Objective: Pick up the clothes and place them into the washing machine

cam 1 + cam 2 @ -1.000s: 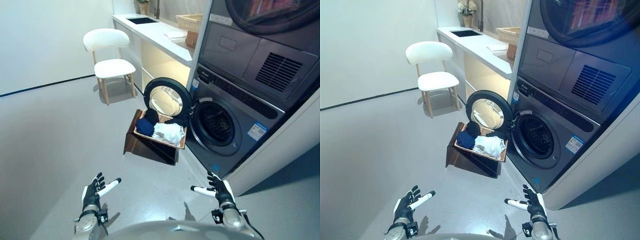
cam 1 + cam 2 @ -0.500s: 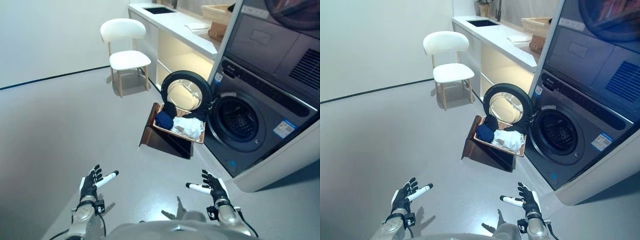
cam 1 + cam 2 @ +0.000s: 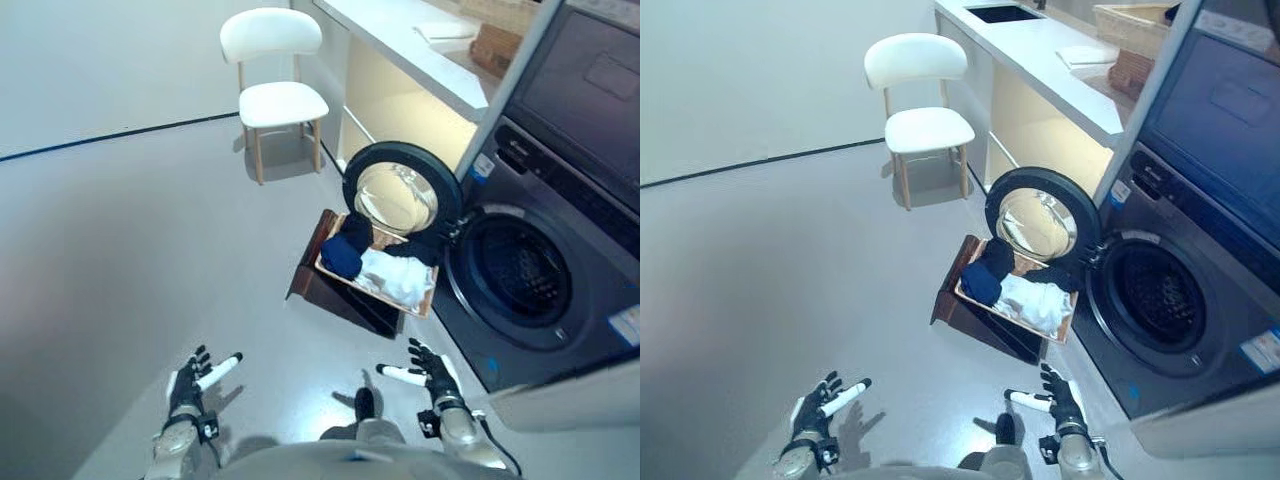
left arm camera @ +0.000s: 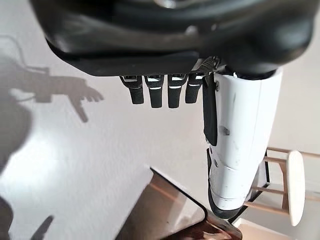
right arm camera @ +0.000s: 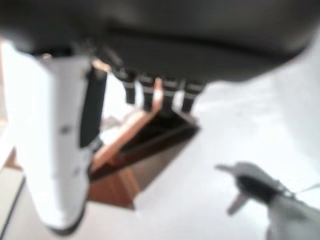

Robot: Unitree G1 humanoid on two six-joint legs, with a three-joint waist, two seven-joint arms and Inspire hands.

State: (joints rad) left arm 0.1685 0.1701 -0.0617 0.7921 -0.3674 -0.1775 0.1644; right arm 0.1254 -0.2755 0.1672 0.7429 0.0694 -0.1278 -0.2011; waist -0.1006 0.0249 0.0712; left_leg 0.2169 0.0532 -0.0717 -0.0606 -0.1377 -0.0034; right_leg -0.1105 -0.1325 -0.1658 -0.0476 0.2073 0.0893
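A brown wooden basket (image 3: pixel 325 262) rests on a dark brown stand before the washing machine (image 3: pixel 560 300), whose round door (image 3: pixel 400 192) hangs open. In the basket lie a dark blue garment (image 3: pixel 342 260), a white one (image 3: pixel 395 276) and a black one (image 3: pixel 997 255). My left hand (image 3: pixel 188 385) hovers low over the floor at the lower left, open and holding nothing. My right hand (image 3: pixel 432 373) is open too, short of the basket, near the machine's front. The left wrist view shows straight fingers (image 4: pixel 156 94) and the basket's corner (image 4: pixel 165 212) beyond.
A white chair (image 3: pixel 278 95) stands by the wall beyond the basket. A white counter (image 3: pixel 1060 70) with a wicker basket (image 3: pixel 1130 30) runs beside the machine. A second appliance (image 3: pixel 1230 120) is stacked above the washer. Grey floor (image 3: pixel 140 250) spreads to the left.
The camera has tilted down and moved closer, so the basket and washer sit further right. Both hands stay open and low, much as before.
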